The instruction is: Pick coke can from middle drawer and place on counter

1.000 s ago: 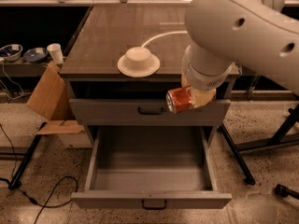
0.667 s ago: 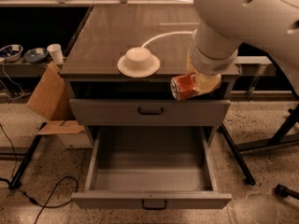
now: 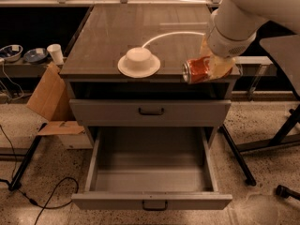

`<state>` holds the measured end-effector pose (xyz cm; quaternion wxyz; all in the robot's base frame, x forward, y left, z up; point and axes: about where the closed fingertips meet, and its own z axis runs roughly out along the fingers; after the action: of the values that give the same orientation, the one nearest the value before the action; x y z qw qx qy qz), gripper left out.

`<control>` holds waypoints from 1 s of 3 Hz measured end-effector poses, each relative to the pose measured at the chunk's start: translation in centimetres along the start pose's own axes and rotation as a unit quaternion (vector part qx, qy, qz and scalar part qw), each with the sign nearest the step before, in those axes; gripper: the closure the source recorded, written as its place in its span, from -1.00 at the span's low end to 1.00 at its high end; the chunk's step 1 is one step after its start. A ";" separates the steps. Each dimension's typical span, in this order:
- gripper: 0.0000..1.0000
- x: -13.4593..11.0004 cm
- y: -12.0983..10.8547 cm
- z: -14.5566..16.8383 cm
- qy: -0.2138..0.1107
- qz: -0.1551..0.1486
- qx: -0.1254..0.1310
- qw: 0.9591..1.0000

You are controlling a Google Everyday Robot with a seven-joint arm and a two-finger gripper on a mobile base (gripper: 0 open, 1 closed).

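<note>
The coke can (image 3: 196, 70), red-orange with a silver end, lies sideways in my gripper (image 3: 211, 67) at the counter's front right edge. The gripper is shut on the can, with yellowish fingers (image 3: 219, 67) around its right part. The white arm (image 3: 236, 25) reaches in from the upper right. The counter (image 3: 136, 29) is glossy grey-brown with a thin white curved line. The middle drawer (image 3: 152, 170), the lowest grey tray with a dark bar handle, stands pulled open and nothing shows inside it.
A white dome-shaped dish (image 3: 138, 62) sits on the counter's front middle, left of the can. A closed grey drawer front (image 3: 150, 111) is above the open drawer. A cardboard box (image 3: 47, 97) and cables lie on the floor at left. Dark table legs stand at right.
The gripper has lifted the can from in front of the upper drawer up and to the right, to the level of the counter's front right edge.
</note>
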<state>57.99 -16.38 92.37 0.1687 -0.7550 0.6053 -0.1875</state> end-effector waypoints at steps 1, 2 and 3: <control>1.00 0.5 -2.0 0.3 -0.010 0.005 0.008 1.000; 1.00 -0.4 -4.8 1.1 -0.018 0.002 0.012 1.000; 1.00 -1.6 -7.4 1.6 -0.021 0.000 0.019 1.000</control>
<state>64.75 -13.23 94.45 0.1960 -0.7555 0.5977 -0.1832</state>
